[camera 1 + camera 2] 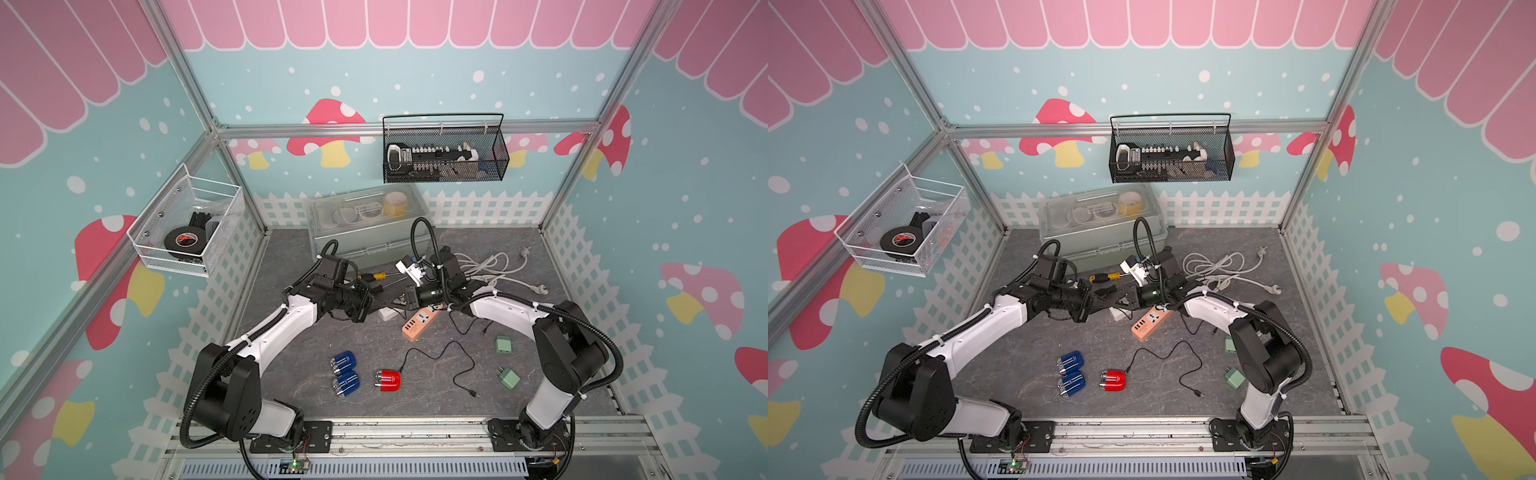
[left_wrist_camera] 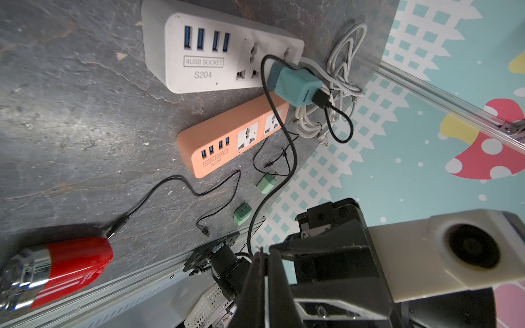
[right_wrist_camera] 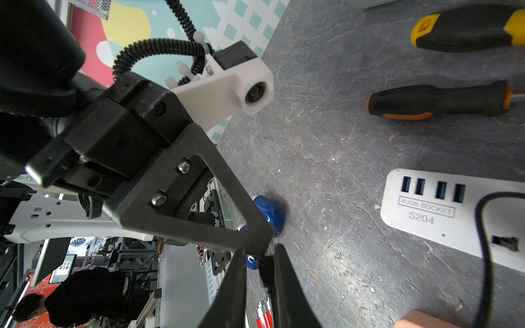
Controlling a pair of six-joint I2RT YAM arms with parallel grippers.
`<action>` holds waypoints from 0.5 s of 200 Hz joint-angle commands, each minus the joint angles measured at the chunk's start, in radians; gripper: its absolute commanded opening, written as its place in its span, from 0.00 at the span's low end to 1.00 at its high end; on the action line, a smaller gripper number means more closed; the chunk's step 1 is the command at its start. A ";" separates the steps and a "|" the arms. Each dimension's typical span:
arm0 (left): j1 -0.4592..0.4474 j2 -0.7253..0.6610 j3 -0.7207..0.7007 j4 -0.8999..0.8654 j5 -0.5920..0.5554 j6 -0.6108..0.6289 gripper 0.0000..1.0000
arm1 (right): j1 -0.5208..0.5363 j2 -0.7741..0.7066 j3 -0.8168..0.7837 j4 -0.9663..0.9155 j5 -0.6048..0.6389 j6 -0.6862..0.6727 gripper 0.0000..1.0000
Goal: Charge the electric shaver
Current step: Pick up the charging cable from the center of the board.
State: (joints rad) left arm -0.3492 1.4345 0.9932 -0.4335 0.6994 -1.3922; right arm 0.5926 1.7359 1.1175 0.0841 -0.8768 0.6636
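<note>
Gripping the free end of the black cable (image 2: 262, 73), L gripper (image 2: 264, 255) is clamped tight above white power strip (image 2: 199, 85); R gripper (image 3: 261, 255) has jaws slightly parted round it. Red shaver (image 1: 388, 380) lies on table (image 1: 291, 374) nr front, well apart.

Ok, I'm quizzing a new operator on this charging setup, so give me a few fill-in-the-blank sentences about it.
The teal charger, whose black cable the left fingers pinch, is plugged into the power strip coloured ____.
The shaver with a cable running to it is ____.
The blue shavers number ____.
The loose green chargers number ____.
Missing words: white; red; two; two.
</note>
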 commanded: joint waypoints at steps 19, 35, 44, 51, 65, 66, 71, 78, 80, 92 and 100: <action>-0.001 -0.014 -0.012 0.029 -0.006 -0.031 0.00 | -0.004 -0.004 -0.013 0.048 0.016 0.008 0.15; 0.001 -0.018 -0.013 0.029 -0.010 -0.033 0.00 | -0.004 -0.005 -0.015 0.045 0.019 0.006 0.20; 0.004 -0.021 -0.015 0.028 -0.016 -0.034 0.00 | -0.005 -0.010 -0.020 0.040 0.025 0.002 0.22; 0.005 -0.023 -0.016 0.029 -0.018 -0.035 0.00 | -0.005 -0.015 -0.027 0.040 0.028 0.002 0.24; 0.010 -0.027 -0.016 0.029 -0.020 -0.037 0.00 | -0.007 -0.018 -0.038 0.047 0.025 0.014 0.28; 0.010 -0.028 -0.016 0.029 -0.021 -0.036 0.00 | -0.008 -0.018 -0.039 0.048 0.024 0.016 0.28; 0.012 -0.030 -0.017 0.030 -0.020 -0.037 0.00 | -0.007 -0.019 -0.044 0.056 0.021 0.026 0.30; 0.017 -0.034 -0.018 0.037 -0.021 -0.036 0.00 | -0.010 -0.023 -0.048 0.071 0.020 0.047 0.32; 0.018 -0.035 -0.019 0.041 -0.020 -0.035 0.00 | -0.012 -0.025 -0.050 0.077 0.021 0.053 0.32; 0.031 -0.039 -0.025 0.061 -0.007 -0.033 0.00 | -0.019 -0.052 -0.064 0.120 0.027 0.107 0.35; 0.040 -0.044 -0.032 0.087 0.001 -0.029 0.00 | -0.025 -0.078 -0.069 0.142 0.043 0.146 0.37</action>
State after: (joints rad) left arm -0.3340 1.4258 0.9844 -0.4145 0.6956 -1.4105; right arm 0.5846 1.7283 1.0718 0.1341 -0.8520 0.7185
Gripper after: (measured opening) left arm 0.049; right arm 0.349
